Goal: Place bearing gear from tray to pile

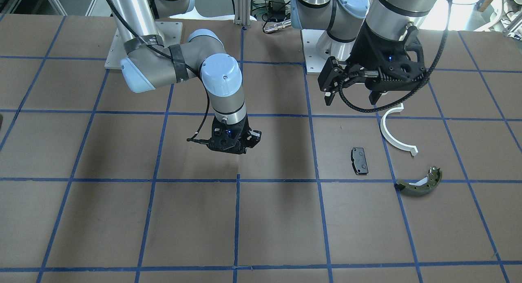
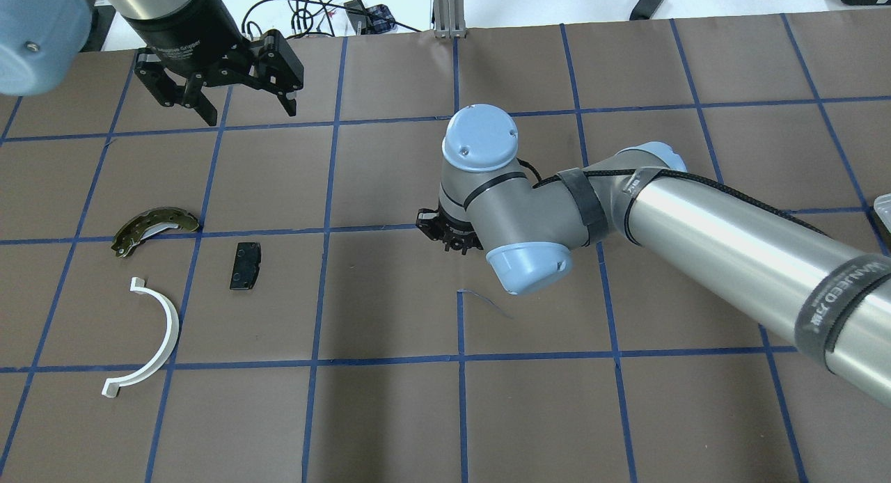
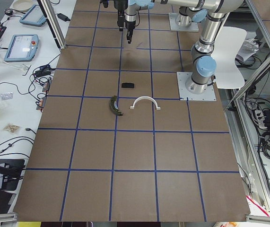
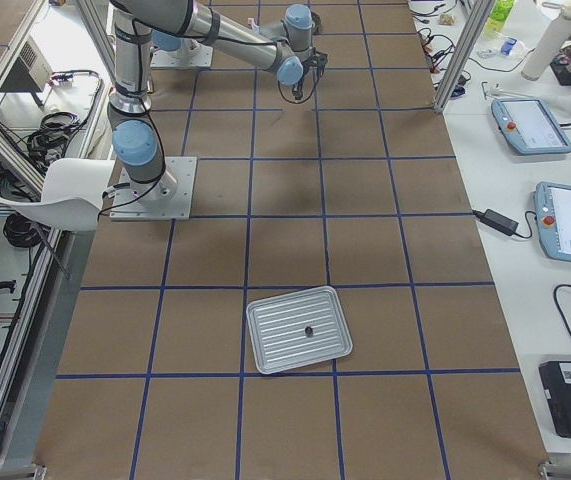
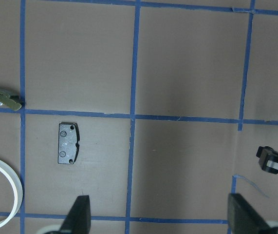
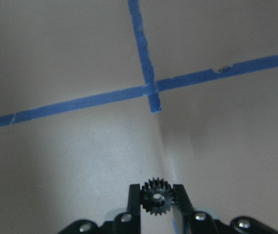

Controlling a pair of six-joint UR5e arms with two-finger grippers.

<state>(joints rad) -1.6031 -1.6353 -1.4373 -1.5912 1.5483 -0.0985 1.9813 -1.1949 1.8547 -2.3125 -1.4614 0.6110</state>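
In the right wrist view a small black toothed bearing gear (image 6: pixel 156 201) sits clamped between the fingers of my right gripper (image 6: pixel 157 189), above the brown table near a blue tape cross. That gripper (image 1: pixel 233 147) hangs over the table's middle. The pile lies on the robot's left side: a white half-ring arc (image 2: pixel 150 337), a black rectangular pad (image 2: pixel 246 265) and an olive brake shoe (image 2: pixel 154 225). My left gripper (image 2: pixel 243 107) is open and empty, raised beyond the pile; its camera sees the pad (image 5: pixel 68 143). The silver tray (image 4: pixel 275 345) lies far to the robot's right.
One small dark part (image 4: pixel 308 330) rests in the tray. Arm base plates (image 1: pixel 142 44) stand at the robot's edge of the table. Tablets (image 4: pixel 530 125) and cables lie on the side bench beyond the table. A blue tape grid covers the brown surface.
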